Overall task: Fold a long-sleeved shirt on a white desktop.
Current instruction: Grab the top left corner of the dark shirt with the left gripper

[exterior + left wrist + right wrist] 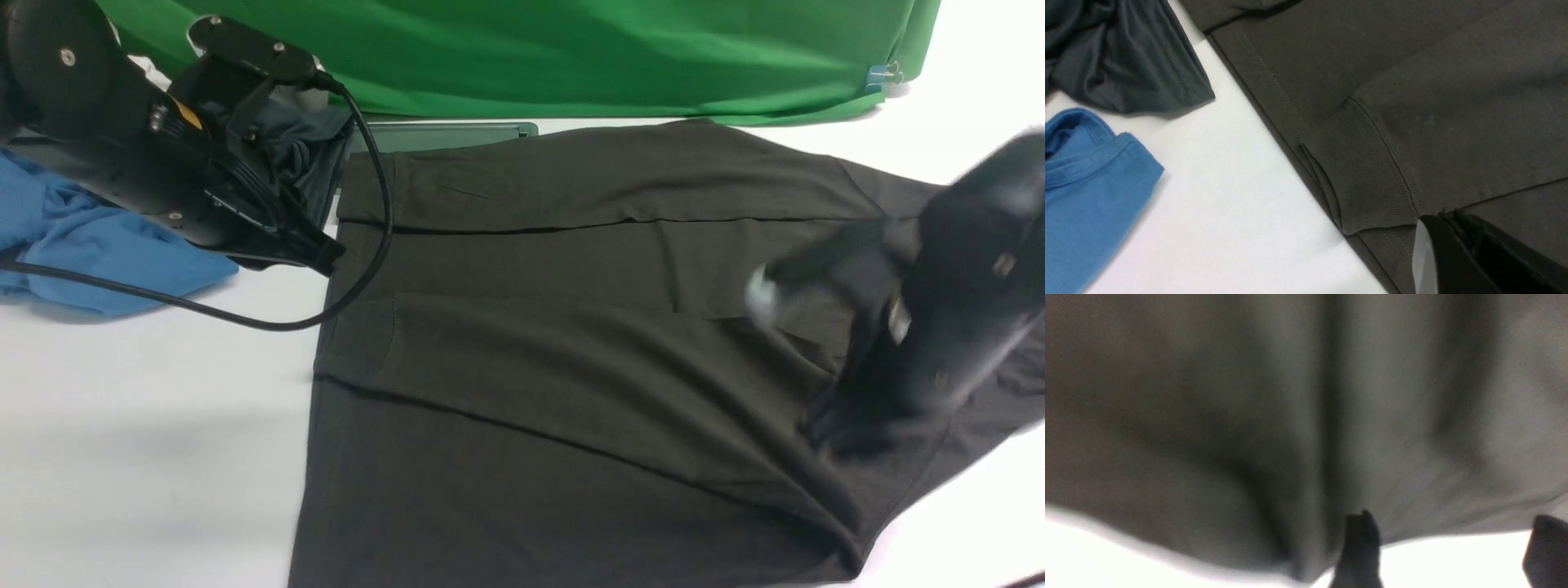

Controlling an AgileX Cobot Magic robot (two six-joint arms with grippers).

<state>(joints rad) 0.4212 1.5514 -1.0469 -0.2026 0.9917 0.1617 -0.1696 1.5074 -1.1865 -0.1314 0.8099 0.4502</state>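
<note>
The long-sleeved shirt (pixel 571 351), dark brownish-grey, lies spread on the white desktop (pixel 147 425) with both sleeves laid across its body. A ribbed cuff (pixel 1367 175) rests at the shirt's left edge. My left gripper (pixel 326 257) hovers at that edge, just past the cuff, its jaws shut (pixel 1437 216) with nothing in them. My right arm (pixel 963 278) is a motion blur over the shirt's right side. In its wrist view my right gripper (pixel 1453 539) stands open at a shirt edge, bare table between its fingers (pixel 1359 543), and it holds no cloth.
A blue garment (pixel 90 237) and a crumpled charcoal garment (pixel 306 155) lie at the far left, under my left arm. A black cable (pixel 245 320) loops over the table to the shirt's left edge. The green cloth backdrop (pixel 531 49) closes the far side.
</note>
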